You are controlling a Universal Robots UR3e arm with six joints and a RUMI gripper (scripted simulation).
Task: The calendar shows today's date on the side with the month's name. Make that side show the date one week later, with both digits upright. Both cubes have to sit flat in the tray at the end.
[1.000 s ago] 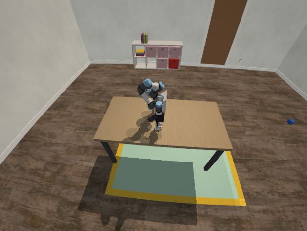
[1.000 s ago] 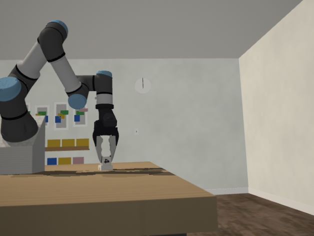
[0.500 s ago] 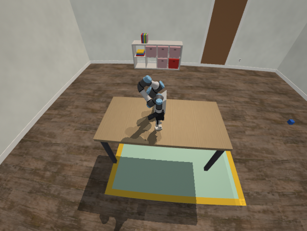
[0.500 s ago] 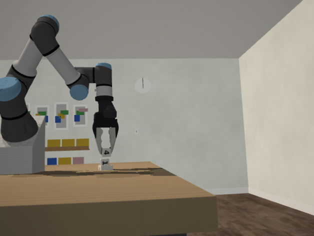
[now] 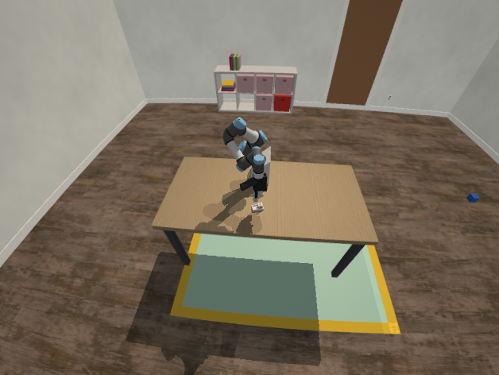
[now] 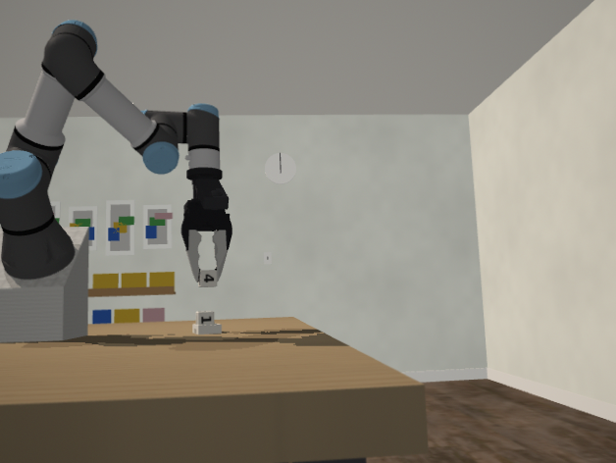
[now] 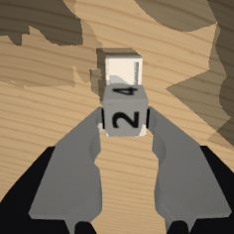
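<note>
My gripper is shut on a white digit cube and holds it in the air above the table. In the wrist view the cube shows a 2 on the face toward the camera and a 4 on the face beyond it. In the exterior view the held cube shows a 4 lying on its side. Below it the white calendar tray stands on the table with the other cube in it, showing a 1 on its side. The tray and that cube also show in the wrist view and in the top view.
The robot's grey base block stands at the table's back edge. A shelf unit with boxes stands by the far wall. A small blue block lies on the floor at the right.
</note>
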